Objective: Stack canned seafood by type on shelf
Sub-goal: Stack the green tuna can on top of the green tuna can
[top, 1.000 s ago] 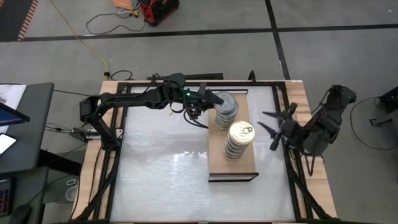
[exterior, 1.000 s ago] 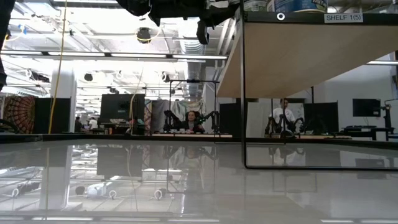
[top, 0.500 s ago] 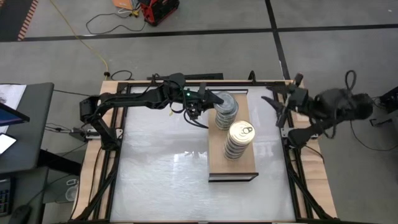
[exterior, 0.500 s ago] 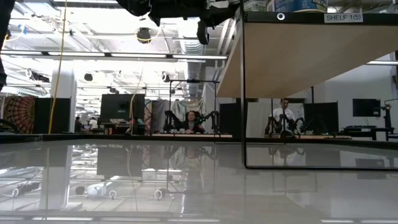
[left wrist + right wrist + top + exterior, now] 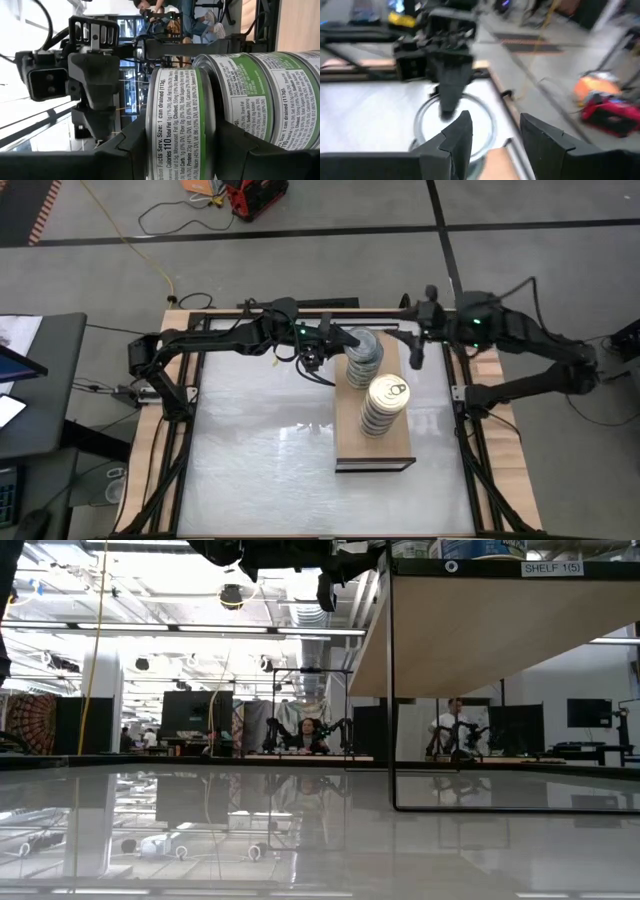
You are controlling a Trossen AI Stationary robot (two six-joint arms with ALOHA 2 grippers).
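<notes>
Right gripper [image 5: 416, 352], half open, has swung in to the shelf's [image 5: 347, 442] one o'clock corner, while left gripper [image 5: 338, 340] clamps the silver-lidded stack's top tin [image 5: 181, 122].

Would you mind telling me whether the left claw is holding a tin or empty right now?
Holding a tin. In the left wrist view the left claw has a green-labelled tin between its fingers; from above, it sits at the silver-lidded stack on the shelf.

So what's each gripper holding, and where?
Left gripper clamps the top tin by its side wall, on the far stack. Right gripper holds nothing.
</notes>
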